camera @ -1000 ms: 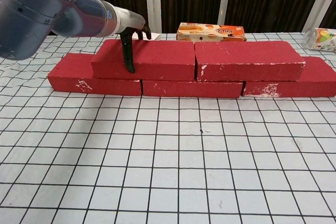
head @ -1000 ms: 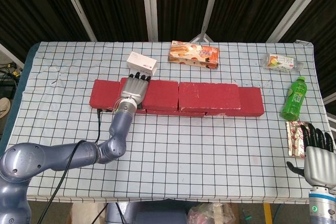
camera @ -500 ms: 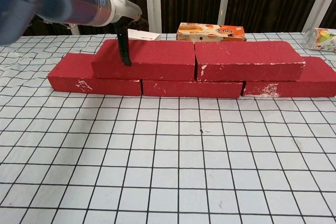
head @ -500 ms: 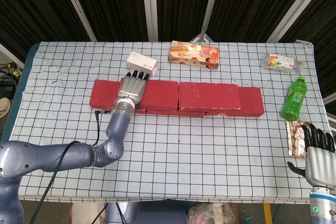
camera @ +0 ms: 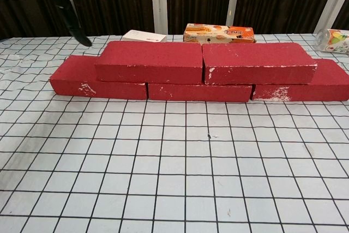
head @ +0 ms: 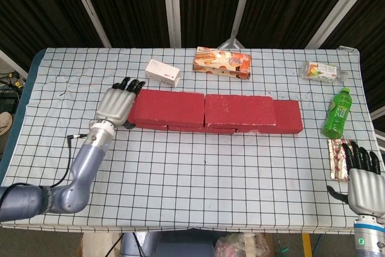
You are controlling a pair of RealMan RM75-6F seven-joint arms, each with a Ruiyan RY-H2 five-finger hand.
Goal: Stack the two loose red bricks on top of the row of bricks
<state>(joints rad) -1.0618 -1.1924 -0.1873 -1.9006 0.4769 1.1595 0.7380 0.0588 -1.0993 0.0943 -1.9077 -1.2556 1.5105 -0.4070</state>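
The left hand (head: 115, 104) hovers over the row's left end, fingers stretched out and slightly apart, holding nothing; its forearm slants down toward the table's near-left corner. Two red bricks, the left top brick (camera: 150, 61) and the right top brick (camera: 258, 63), lie end to end and touching on the bottom row of bricks (camera: 98, 84), their faces scuffed white in spots. The right hand (head: 363, 176) hovers upright at the table's near-right edge, fingers loosely apart and empty, beside a snack packet (head: 337, 159).
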